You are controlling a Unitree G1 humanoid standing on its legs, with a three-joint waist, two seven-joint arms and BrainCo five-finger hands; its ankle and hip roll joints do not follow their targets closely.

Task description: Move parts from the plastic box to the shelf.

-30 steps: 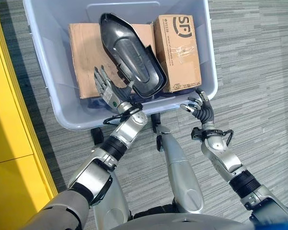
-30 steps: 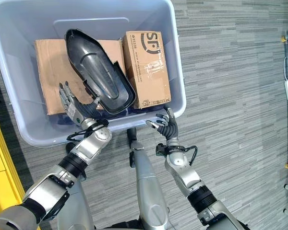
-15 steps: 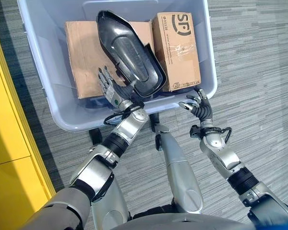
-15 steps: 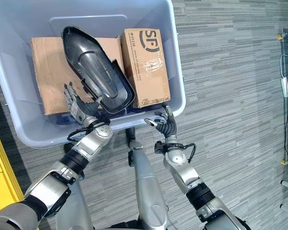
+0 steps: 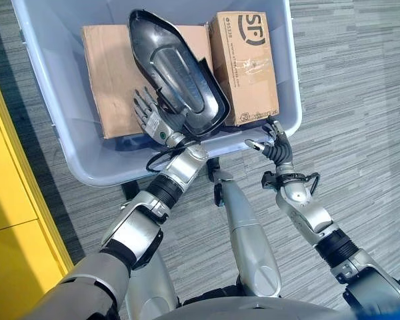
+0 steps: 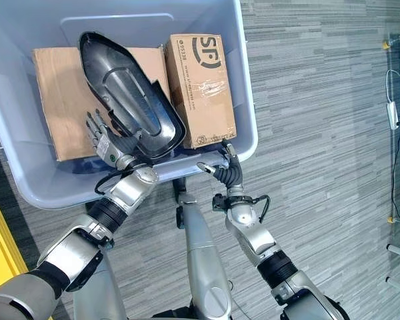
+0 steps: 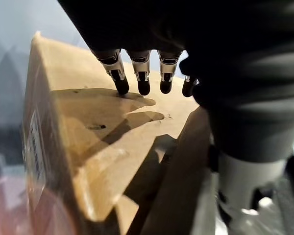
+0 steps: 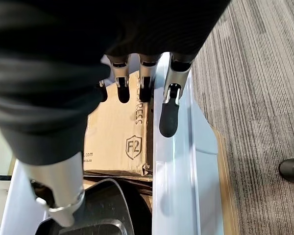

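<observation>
1. A yellow panel (image 5: 10, 220) stands along the robot's far left, beside the grey striped carpet floor (image 5: 360, 100).
2. A pale blue-grey plastic box (image 5: 60, 127) sits on that floor straight ahead of the robot, its near rim facing the arms.
3. At the left of the box lies a flat brown cardboard box (image 5: 110, 73), broad face up.
4. The left hand (image 5: 150, 117) is inside the plastic box, over the near right part of the flat cardboard box. Its fingers (image 7: 120, 78) are straight and spread, gripping nothing; in the left wrist view their dark tips are on or just above the cardboard, and contact cannot be settled.
5. Just right of that hand lies a glossy black moulded plastic shell part (image 5: 180, 73), long and pointed at its far end, hollow side up. It rests tilted across the flat cardboard box and leans toward the box to its right. The left hand is close against its near left edge; whether they touch is unclear.
6. At the right of the plastic box is a taller brown cardboard carton with clear tape (image 5: 243, 67), touching or almost touching the black shell.
7. The right hand (image 5: 272, 143) is at the box's near right corner, outside the cartons. Its fingers (image 8: 169, 110) are loosely bent and hold nothing; in the right wrist view they hang over the box's pale rim (image 8: 174, 161), with the carton and the black shell just inside.
</observation>
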